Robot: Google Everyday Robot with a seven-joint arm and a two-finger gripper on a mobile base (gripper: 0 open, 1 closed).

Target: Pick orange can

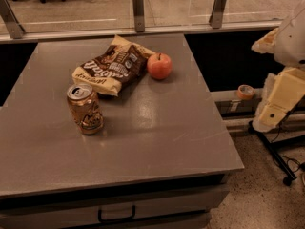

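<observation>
The orange can (pixel 85 109) stands upright on the grey table (pixel 157 142), left of the middle, its silver pull-tab top facing up. It stands apart from the other items. My gripper (pixel 272 109) hangs at the right edge of the view, beyond the table's right side and far from the can, with the pale arm above it. It holds nothing that I can see.
A brown-and-yellow snack bag (pixel 112 67) lies behind the can, with a reddish apple (pixel 159 66) to its right. A glass railing with metal posts (pixel 138 8) runs behind the table. A tape roll (pixel 246 91) and a wheeled stand (pixel 276 156) are on the right.
</observation>
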